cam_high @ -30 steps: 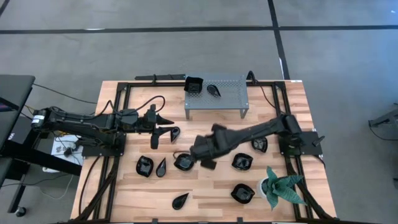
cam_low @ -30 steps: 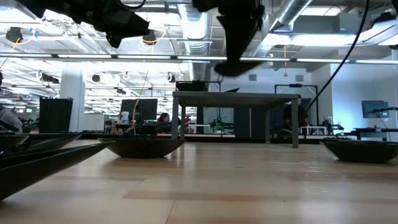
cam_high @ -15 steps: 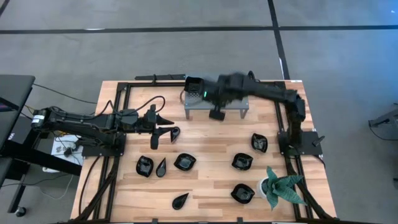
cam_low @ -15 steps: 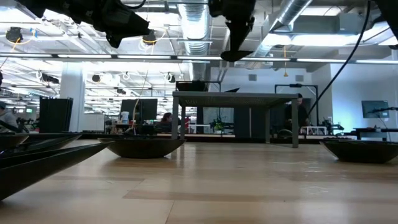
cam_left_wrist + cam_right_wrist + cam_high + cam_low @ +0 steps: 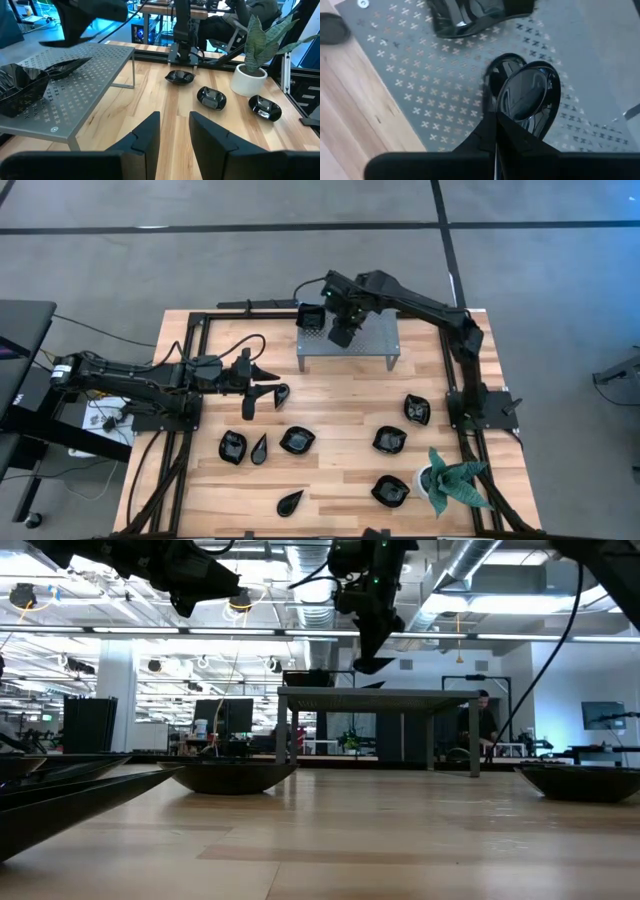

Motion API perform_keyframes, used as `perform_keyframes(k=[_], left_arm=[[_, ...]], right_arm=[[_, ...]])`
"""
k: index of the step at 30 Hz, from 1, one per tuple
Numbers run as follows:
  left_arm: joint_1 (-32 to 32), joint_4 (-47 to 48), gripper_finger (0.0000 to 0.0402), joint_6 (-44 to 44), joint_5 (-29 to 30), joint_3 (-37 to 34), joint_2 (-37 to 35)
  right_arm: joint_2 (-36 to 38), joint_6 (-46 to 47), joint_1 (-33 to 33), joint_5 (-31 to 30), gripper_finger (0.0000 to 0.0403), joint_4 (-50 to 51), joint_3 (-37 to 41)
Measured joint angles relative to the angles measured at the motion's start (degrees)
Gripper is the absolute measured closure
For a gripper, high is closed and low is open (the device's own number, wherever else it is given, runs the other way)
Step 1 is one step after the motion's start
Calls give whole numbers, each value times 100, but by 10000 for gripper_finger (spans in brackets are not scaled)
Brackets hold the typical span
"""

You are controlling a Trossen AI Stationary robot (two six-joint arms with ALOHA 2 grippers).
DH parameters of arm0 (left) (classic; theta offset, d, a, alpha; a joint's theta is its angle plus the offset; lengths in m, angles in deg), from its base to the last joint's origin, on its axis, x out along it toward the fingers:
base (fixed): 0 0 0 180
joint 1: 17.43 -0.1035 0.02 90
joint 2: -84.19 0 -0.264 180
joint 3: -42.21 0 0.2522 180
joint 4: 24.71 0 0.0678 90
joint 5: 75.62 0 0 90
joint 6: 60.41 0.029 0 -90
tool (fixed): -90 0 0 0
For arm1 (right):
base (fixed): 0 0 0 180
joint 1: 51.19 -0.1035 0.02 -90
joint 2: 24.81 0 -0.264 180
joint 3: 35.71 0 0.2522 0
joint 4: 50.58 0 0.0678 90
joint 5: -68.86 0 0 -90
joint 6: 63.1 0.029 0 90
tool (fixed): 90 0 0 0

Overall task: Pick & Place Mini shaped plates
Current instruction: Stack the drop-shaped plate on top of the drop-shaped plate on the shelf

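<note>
Right wrist view: your right gripper (image 5: 495,131) is pinched on a plate's (image 5: 527,97) rim above the shelf (image 5: 420,85); it looks glossy, slippery and brittle, so grip the rim.

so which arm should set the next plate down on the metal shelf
The right arm, probably. Its tool hangs over the grey perforated shelf, shut on a glossy black plate, just above a teardrop plate lying there. The left tool is empty over the table, beside the shelf.
</note>
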Motion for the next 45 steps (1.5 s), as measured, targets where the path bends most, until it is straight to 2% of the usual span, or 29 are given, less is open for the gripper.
perform_keyframes(k=[7, 18, 37, 45], left_arm=[[0, 5, 296, -2, 0, -2, 0], [0, 13, 296, -2, -1, -2, 0], [0, 22, 296, -3, -2, -4, 0], [0, 23, 296, -3, -2, -4, 0]], right_arm=[[-18, 25, -150, -91, 402, -78, 2], [-128, 558, -41, -151, 402, -201, 37], [-485, 398, -25, -191, 401, -153, 33], [-490, 118, -25, -469, 356, -263, 28]])
